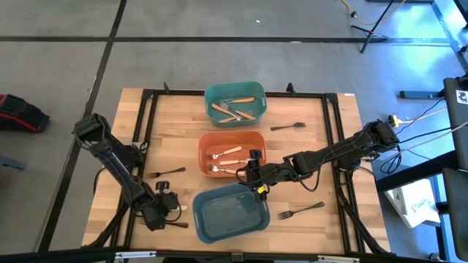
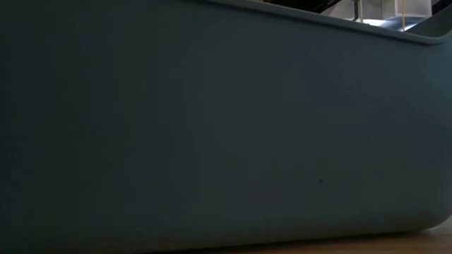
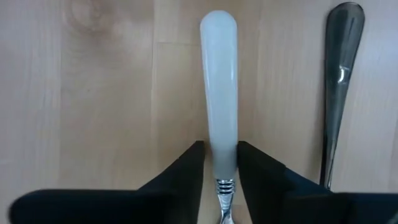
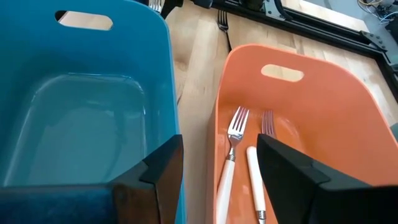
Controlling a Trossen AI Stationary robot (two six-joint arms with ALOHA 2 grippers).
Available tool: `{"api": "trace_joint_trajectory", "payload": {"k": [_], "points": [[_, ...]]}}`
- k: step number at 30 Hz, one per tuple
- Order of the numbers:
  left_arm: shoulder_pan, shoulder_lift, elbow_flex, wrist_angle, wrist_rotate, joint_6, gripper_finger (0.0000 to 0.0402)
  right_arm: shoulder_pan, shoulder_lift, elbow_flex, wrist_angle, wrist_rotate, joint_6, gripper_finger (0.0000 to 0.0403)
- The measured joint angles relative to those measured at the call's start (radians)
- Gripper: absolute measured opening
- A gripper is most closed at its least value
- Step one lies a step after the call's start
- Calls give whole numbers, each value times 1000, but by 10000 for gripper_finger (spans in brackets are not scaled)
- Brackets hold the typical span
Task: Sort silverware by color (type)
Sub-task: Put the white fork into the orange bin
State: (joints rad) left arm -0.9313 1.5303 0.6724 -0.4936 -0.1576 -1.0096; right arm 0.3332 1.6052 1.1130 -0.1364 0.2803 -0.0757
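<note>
A cream-handled fork lies flat on the wooden table near its front left corner, with my left gripper shut on it. A dark grey metal fork's handle lies beside it. My right gripper hangs open over the gap between the orange bin and the blue-grey bin, holding nothing. Brown-handled forks lie in the teal bin. Cream-handled forks lie in the orange bin. My left gripper pinches the cream handle's two long sides between its two fingers, just above the ringed metal neck. The fingers come from above, pointing steeply down, and lie across the handle. The fork rests flat on the table.
Dark metal cutlery lies loose on the table: a spoon at far right, a fork at near right, a fork at left. The blue-grey bin's wall fills the low view. A black frame borders the tabletop.
</note>
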Motion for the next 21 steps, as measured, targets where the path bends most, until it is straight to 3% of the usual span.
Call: {"api": "trace_joint_trajectory", "payload": {"k": [6, 13, 21], "points": [[16, 0, -1, -4, 13, 33, 38, 0, 0, 0, -1, 0, 0, 190], [22, -19, 28, -63, 11, 52, 41, 0, 0, 0, -1, 0, 0, 190], [21, -75, 154, -282, -129, 134, 49, 0, 0, 0, -4, 0, 0, 190]]}}
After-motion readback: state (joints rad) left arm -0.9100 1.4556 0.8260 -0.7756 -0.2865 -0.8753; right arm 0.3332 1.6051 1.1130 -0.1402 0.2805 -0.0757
